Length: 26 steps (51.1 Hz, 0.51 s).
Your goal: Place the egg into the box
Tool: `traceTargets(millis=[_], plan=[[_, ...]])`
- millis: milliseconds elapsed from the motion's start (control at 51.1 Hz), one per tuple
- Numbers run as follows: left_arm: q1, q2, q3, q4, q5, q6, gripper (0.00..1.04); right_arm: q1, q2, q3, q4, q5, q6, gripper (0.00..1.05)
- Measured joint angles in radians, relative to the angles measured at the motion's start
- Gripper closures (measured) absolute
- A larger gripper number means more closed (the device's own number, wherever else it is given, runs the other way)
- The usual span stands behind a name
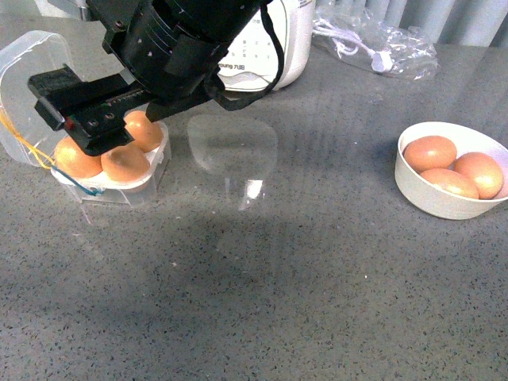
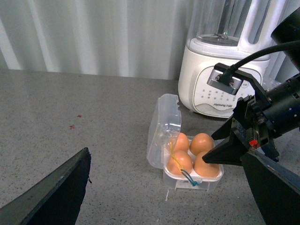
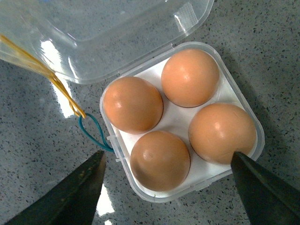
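The clear box (image 1: 119, 189) stands at the table's left with its lid (image 1: 24, 59) open, and an orange-brown egg (image 3: 160, 160) sits in every cell. It also shows in the right wrist view (image 3: 180, 119) and the left wrist view (image 2: 192, 180). My right gripper (image 1: 83, 119) hangs open just above the box, holding nothing; its fingers (image 3: 70, 192) straddle the near side of the box. My left gripper (image 2: 164, 206) is open and empty, some way off and facing the box. Yellow and blue rubber bands (image 3: 89, 124) hang at the hinge side.
A white bowl (image 1: 432, 208) with three more eggs (image 1: 430, 152) stands at the right. A white blender (image 1: 270, 48) stands behind the box, and a crumpled clear plastic bag (image 1: 381, 44) lies at the back right.
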Motion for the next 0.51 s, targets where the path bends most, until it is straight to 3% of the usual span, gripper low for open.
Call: traceTargets(millis=[117,313,509], plan=[[0.000,0.000,0.000,0.000,0.000,0.000,0.07,-0.010,-0.040,-0.031,0.032,-0.002,0.041,0.05],[0.000,0.000,0.000,0.000,0.000,0.000,0.07,-0.041,-0.193,-0.152,0.130,0.041,0.114,0.07],[0.000,0.000,0.000,0.000,0.000,0.000,0.07,-0.098,-0.387,-0.338,0.249,0.198,0.177,0.07]])
